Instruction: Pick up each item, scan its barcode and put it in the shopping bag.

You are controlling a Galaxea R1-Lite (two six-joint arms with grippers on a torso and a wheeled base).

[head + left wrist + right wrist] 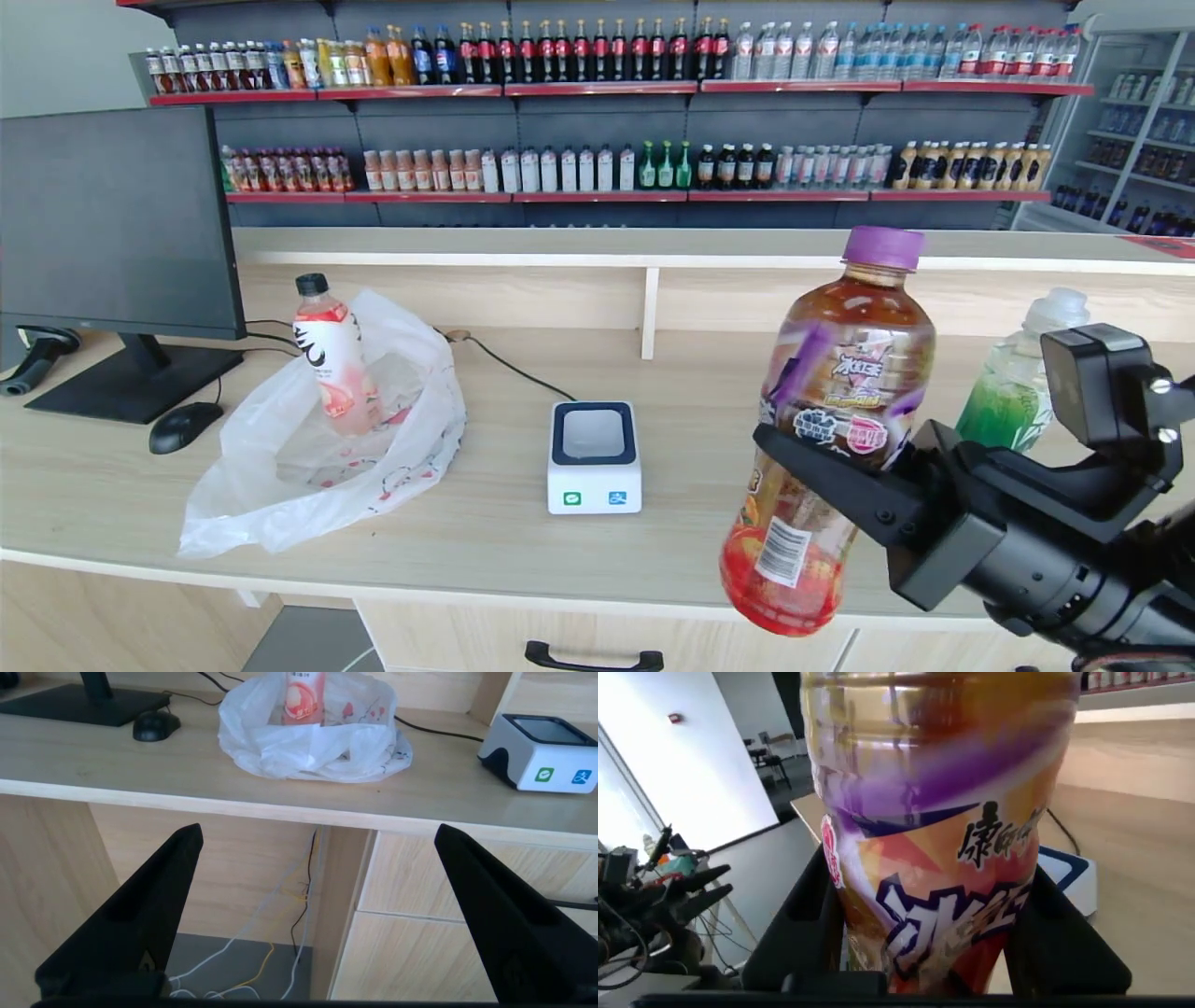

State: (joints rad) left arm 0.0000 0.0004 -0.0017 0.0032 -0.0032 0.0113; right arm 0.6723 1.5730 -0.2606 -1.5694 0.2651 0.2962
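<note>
My right gripper is shut on a brown tea bottle with a purple cap, held upright above the counter's front right, barcode facing forward. In the right wrist view the tea bottle sits between the black fingers. The white barcode scanner lies mid-counter, left of the bottle. The white shopping bag lies at the left with a pink bottle standing in it. My left gripper hangs open below the counter edge, holding nothing; the shopping bag and scanner sit above it.
A green bottle stands on the counter behind my right arm. A monitor, a mouse and a handheld scanner occupy the far left. A raised wooden ledge runs along the back, with drink shelves behind it.
</note>
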